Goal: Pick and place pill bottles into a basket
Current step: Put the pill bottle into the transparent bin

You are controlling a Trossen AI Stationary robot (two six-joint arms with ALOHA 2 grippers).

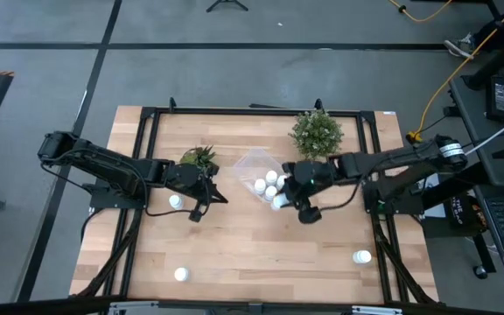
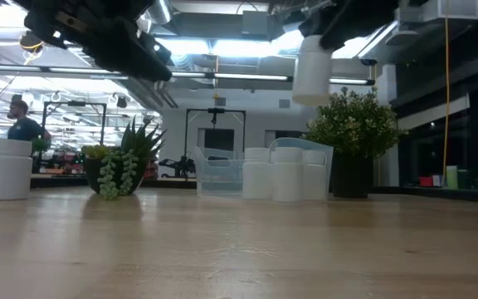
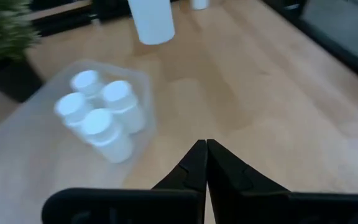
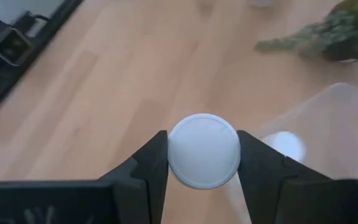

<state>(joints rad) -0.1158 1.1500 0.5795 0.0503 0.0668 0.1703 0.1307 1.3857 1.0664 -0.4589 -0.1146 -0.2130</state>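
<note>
The basket (image 1: 254,166), a clear plastic tub, stands mid-table with several white pill bottles (image 3: 98,109) upright inside it. My right gripper (image 4: 204,162) hangs just right of the basket (image 2: 222,170), shut on one more pill bottle (image 2: 309,71) held high above the table. My left gripper (image 3: 205,155) is shut and holds nothing; it hovers left of the basket beside the small succulent (image 1: 199,157). Loose pill bottles stand on the table at the left (image 1: 175,201), near left (image 1: 181,274) and near right (image 1: 361,257). My right gripper pinches the pill bottle between its two fingers (image 4: 151,165) by the sides of its upper end, with the round cap top (image 4: 204,149) facing back along the fingers. The fingers slant down from the table's right. The bottle hangs upright below them, lifted clear (image 2: 309,83).
A bushy potted plant (image 1: 317,131) stands just behind the basket, close to my right arm. The succulent (image 2: 123,170) sits left of the basket. A black frame (image 1: 147,118) runs round the table's edges. Bare wood lies toward the near edge.
</note>
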